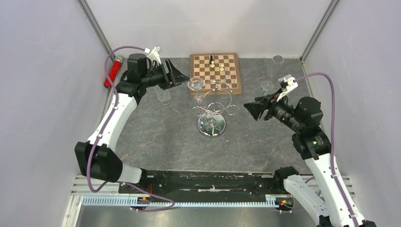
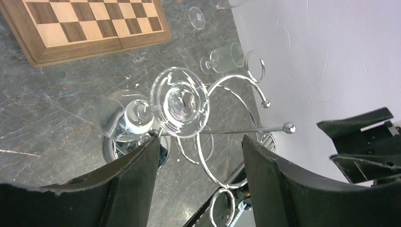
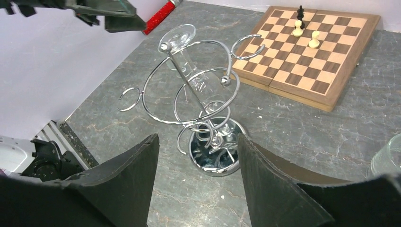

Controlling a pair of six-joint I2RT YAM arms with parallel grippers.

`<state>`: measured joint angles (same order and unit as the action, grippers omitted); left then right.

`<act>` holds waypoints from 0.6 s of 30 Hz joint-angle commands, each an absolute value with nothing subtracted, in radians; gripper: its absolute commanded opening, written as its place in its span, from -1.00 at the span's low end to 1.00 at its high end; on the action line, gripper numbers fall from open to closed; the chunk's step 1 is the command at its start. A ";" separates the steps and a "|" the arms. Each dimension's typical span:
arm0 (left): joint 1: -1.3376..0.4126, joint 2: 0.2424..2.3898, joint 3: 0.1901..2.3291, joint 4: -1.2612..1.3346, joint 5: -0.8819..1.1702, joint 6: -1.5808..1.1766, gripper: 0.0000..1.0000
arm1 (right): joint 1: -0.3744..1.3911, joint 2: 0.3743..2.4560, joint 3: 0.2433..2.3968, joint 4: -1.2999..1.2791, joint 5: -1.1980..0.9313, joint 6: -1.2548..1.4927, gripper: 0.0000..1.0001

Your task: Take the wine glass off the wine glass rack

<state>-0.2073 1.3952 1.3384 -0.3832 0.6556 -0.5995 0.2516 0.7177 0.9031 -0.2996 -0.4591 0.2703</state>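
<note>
From above, the rack (image 1: 213, 108) is standing in the middle of the desk (image 1: 156, 142), just in front of the chessboard (image 1: 216, 72). The wine glass (image 1: 195, 84) is hanging foot-up from a loop on the rack's far left side. Our left fingers (image 1: 173, 74) are hovering just to its left, not touching it. Our right fingers (image 1: 252, 108) are hovering near the rack's right side, apart from the wire.

Through the left wrist, we are seeing our left fingers (image 2: 142, 170) spread wide and released, with nothing between them. The wine glass (image 2: 179, 101) is sitting just beyond the gap, its round foot facing us and its bowl trailing off to the lower left. The rack (image 2: 289, 127) is curling around and behind it. The chessboard (image 2: 94, 23) is lying at the upper left, and our right fingers (image 2: 359, 130) are showing at the right edge.

Through the right wrist, our right fingers (image 3: 127, 184) are also spread and released, gripping nothing. The rack (image 3: 210, 158) is standing ahead of them. The wine glass (image 3: 177, 37) is hanging on its far side, foot at the top and bowl tilting down inside the ring. Our left fingers (image 3: 108, 14) are poking in at the upper left, close to the foot. Three pieces (image 3: 298, 26) are standing on the chessboard (image 3: 307, 61).
</note>
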 commanded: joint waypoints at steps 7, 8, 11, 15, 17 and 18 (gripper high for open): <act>-0.144 1.516 1.293 -0.158 0.791 -0.753 0.38 | 0.258 0.682 0.879 -0.225 -0.496 0.266 0.26; -0.144 1.525 1.288 -0.147 0.794 -0.759 0.37 | 0.258 0.681 0.879 -0.224 -0.498 0.264 0.26; -0.144 1.558 1.274 -0.126 0.813 -0.770 0.37 | 0.259 0.680 0.879 -0.216 -0.505 0.261 0.22; -0.144 1.592 1.250 -0.089 0.836 -0.790 0.35 | 0.265 0.682 0.882 -0.217 -0.508 0.255 0.19; -0.144 1.602 1.238 -0.063 0.846 -0.807 0.35 | 0.267 0.681 0.882 -0.217 -0.508 0.250 0.18; -0.144 1.606 1.234 -0.052 0.849 -0.812 0.34 | 0.269 0.683 0.881 -0.217 -0.508 0.250 0.18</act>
